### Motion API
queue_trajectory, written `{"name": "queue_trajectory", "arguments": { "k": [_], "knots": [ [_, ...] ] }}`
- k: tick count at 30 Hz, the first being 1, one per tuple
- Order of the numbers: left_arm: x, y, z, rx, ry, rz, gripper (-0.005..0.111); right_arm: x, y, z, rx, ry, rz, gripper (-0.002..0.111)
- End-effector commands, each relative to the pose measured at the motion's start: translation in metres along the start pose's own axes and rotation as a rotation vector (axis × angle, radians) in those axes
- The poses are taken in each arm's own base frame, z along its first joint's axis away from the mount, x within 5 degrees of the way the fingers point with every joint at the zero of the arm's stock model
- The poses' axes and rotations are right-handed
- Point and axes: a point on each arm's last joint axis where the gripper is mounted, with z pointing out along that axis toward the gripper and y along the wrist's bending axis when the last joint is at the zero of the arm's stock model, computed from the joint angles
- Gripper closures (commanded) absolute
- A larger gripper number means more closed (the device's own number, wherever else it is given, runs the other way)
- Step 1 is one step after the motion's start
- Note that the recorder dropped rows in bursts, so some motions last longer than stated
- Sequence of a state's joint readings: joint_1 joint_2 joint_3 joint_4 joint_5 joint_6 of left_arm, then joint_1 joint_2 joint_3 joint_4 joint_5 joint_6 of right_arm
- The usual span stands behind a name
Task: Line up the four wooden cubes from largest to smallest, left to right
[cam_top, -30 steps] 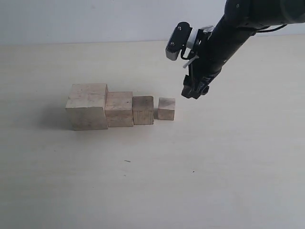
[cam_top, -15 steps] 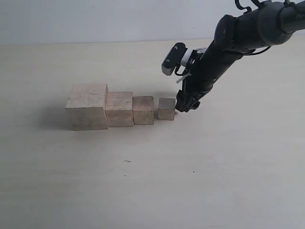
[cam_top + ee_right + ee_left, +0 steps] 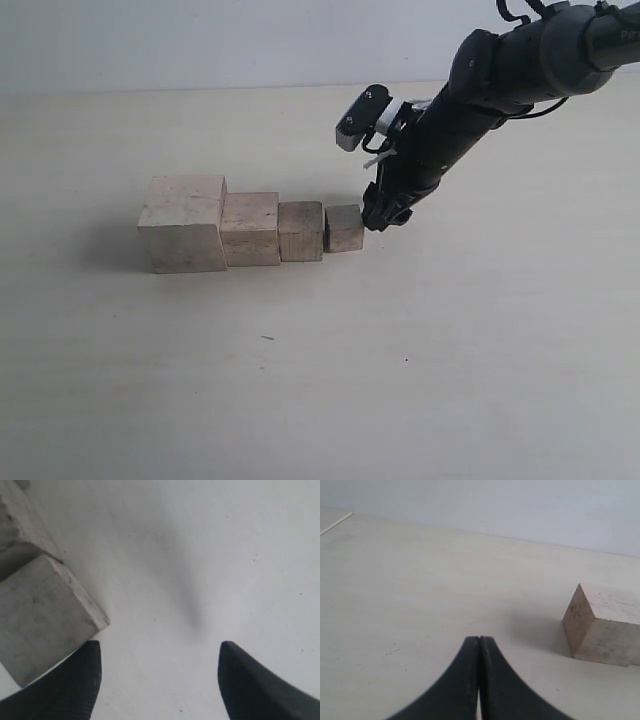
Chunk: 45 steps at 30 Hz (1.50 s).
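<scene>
The four wooden cubes stand in a row on the table, shrinking from left to right: largest (image 3: 183, 222), second (image 3: 250, 228), third (image 3: 300, 231), smallest (image 3: 343, 228). My right gripper (image 3: 385, 212) is low on the table at the smallest cube's right side. It is open with bare table between its fingers (image 3: 160, 650), and one finger (image 3: 75, 685) rests against the smallest cube (image 3: 42, 615). My left gripper (image 3: 479, 639) is shut on nothing, with one wooden cube (image 3: 605, 625) well ahead of it. The left arm is out of the exterior view.
The pale table (image 3: 450, 350) runs wide on all sides of the row. A light wall (image 3: 200, 40) stands behind it. The right arm (image 3: 500, 70) slants down from the upper right over the table.
My right gripper came down and leftward to the smallest cube's right side. The cube slid left, and the gap to the third cube has nearly closed.
</scene>
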State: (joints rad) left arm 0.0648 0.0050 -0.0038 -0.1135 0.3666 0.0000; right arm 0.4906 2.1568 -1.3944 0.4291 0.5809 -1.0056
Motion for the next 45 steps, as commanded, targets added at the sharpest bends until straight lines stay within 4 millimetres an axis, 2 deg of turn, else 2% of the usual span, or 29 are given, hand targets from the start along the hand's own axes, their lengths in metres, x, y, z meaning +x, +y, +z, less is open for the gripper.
{"name": "queue_trajectory", "arguments": {
  "k": [1, 23, 27, 32, 35, 38, 40, 41, 45],
  "knots": [
    [0.0, 0.0, 0.0, 0.006, -0.009, 0.003, 0.107, 0.0, 0.004, -0.001, -0.028, 0.01, -0.003, 0.045],
    [0.0, 0.0, 0.0, 0.006, -0.009, 0.003, 0.107, -0.002, 0.006, -0.001, -0.056, -0.009, -0.014, 0.045],
    [0.0, 0.0, 0.0, 0.006, -0.009, 0.003, 0.107, 0.002, 0.006, -0.013, -0.049, 0.058, -0.091, 0.045],
    [0.0, 0.0, 0.0, 0.006, -0.009, 0.003, 0.107, -0.007, 0.001, -0.049, 0.058, 0.053, -0.007, 0.05],
    [0.0, 0.0, 0.0, 0.006, -0.009, 0.003, 0.107, -0.015, 0.004, -0.08, 0.084, 0.004, 0.155, 0.061],
    [0.0, 0.0, 0.0, 0.006, -0.009, 0.003, 0.107, -0.022, 0.009, -0.111, 0.105, -0.053, 0.299, 0.086],
    [0.0, 0.0, 0.0, 0.006, -0.009, 0.003, 0.107, -0.026, 0.014, -0.135, 0.119, -0.095, 0.304, 0.103],
    [0.0, 0.0, 0.0, 0.006, -0.009, 0.003, 0.107, -0.027, 0.016, -0.145, 0.117, -0.109, 0.309, 0.108],
    [0.0, 0.0, 0.0, 0.006, -0.009, 0.003, 0.107, -0.034, 0.029, -0.189, 0.119, -0.226, 0.381, 0.108]
  ]
}}
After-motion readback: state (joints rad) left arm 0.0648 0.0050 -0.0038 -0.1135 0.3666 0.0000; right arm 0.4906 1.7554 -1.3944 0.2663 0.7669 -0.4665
